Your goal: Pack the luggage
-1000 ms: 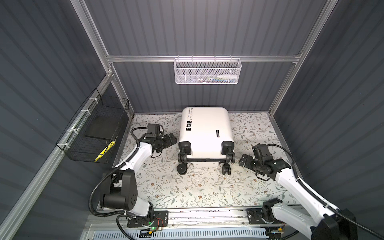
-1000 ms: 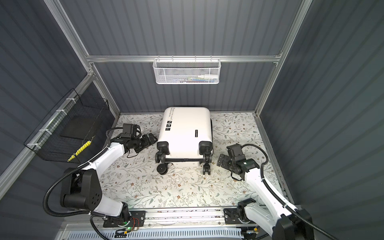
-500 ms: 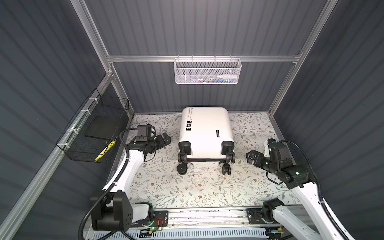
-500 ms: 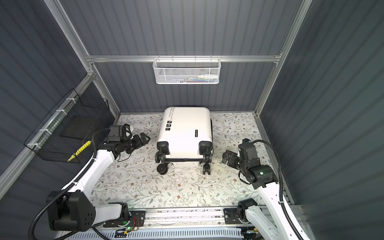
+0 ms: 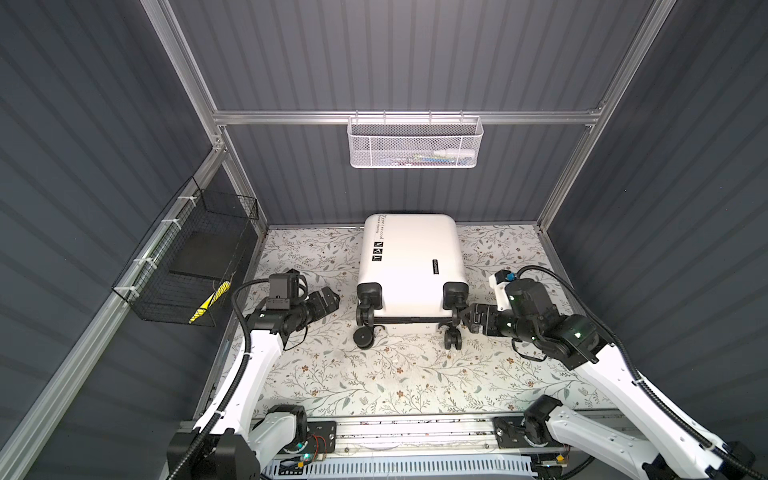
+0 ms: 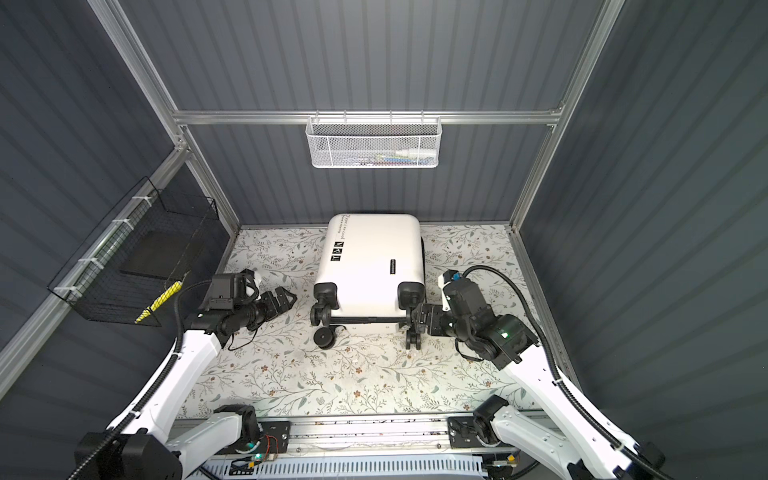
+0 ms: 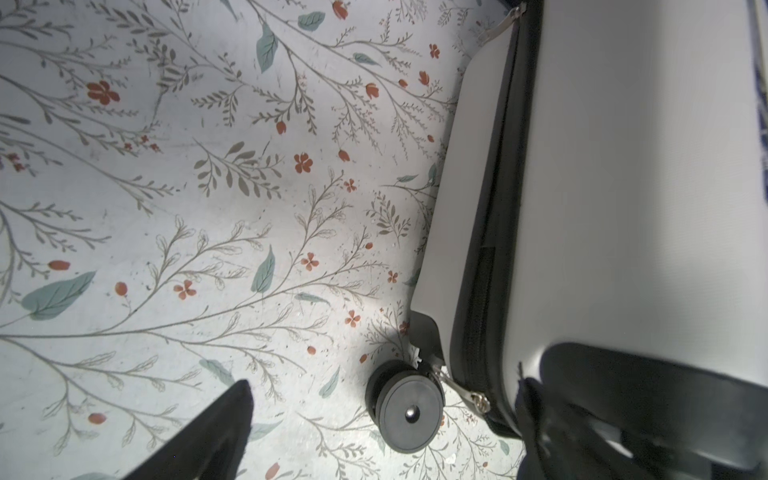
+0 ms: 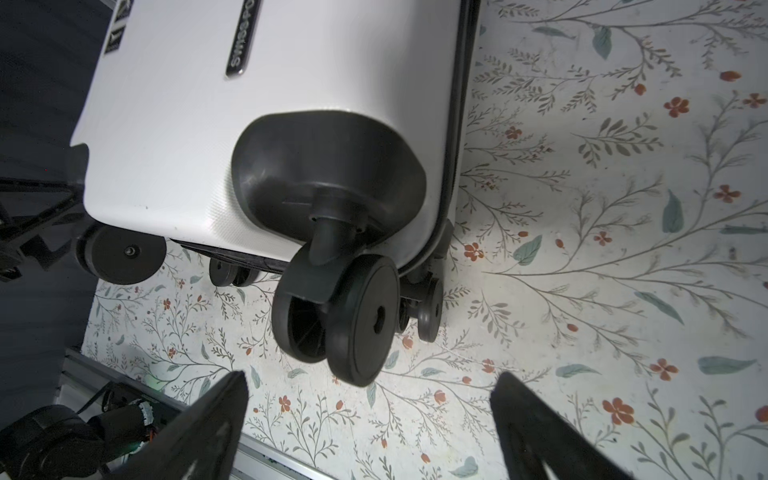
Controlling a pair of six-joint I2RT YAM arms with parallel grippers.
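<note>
While luggage (image 5: 411, 266) lies shut and flat on counter (image 5: 374, 374), wheels toward arm bases and top end by back wall, step in hand is only approach: nothing opened, nothing packed.

- Right pincer (image 5: 466, 319): jaws apart, just beside near right wheel (image 8: 357, 316).
- Left pincer (image 5: 328, 300): jaws apart too, near left side, not touching.
- Next move, I judge: you take near right wheel and shift luggage by it. Small target, go slowly.
- Against one second before: right pincer came in from well apart, left drew back little, luggage same place.
</note>
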